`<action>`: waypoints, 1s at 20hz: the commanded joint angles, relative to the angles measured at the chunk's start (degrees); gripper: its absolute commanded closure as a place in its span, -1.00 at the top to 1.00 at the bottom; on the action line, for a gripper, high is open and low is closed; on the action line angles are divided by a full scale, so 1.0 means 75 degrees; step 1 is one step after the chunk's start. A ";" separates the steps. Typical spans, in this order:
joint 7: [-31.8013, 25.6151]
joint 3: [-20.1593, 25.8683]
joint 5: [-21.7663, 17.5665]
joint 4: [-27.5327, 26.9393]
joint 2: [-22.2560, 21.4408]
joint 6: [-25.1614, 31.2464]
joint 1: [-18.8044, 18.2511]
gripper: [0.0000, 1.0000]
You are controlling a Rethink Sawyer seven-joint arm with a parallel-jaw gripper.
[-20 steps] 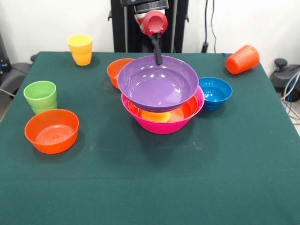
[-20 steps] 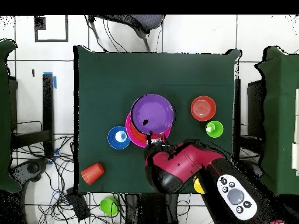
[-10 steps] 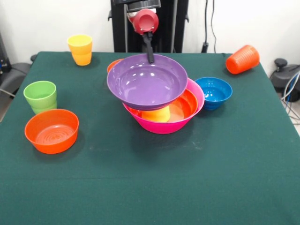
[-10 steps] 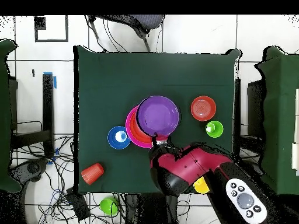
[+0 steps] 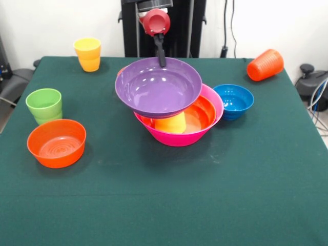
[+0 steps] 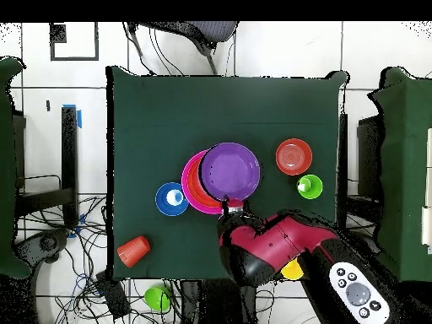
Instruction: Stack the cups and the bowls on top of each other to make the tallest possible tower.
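Now, gripper [image 5: 161,60]: pinches purple bowl [image 5: 158,87] rim, frame centre.
Risk: bowl sits off-centre over pink bowl [image 5: 210,120]; may slide off.

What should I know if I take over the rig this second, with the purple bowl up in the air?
Gripper: shut on the far rim of the purple bowl, held tilted above the pile and off-centre.
Tower: pink bowl at the base, a large orange bowl inside it, a yellow cup in that.
Loose: small orange bowl, green cup, second yellow cup, blue bowl, orange cup on its side, another orange bowl mostly hidden behind the purple one.
Left: seat the purple bowl, then add the rest.
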 commanded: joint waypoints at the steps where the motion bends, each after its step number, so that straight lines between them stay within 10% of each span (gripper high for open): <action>1: -0.0098 0.0257 -0.0033 0.0409 0.0440 0.1132 0.0146 -1.00; 20: 0.0157 0.0667 -0.0054 0.0596 0.0627 0.0649 -0.0093 -1.00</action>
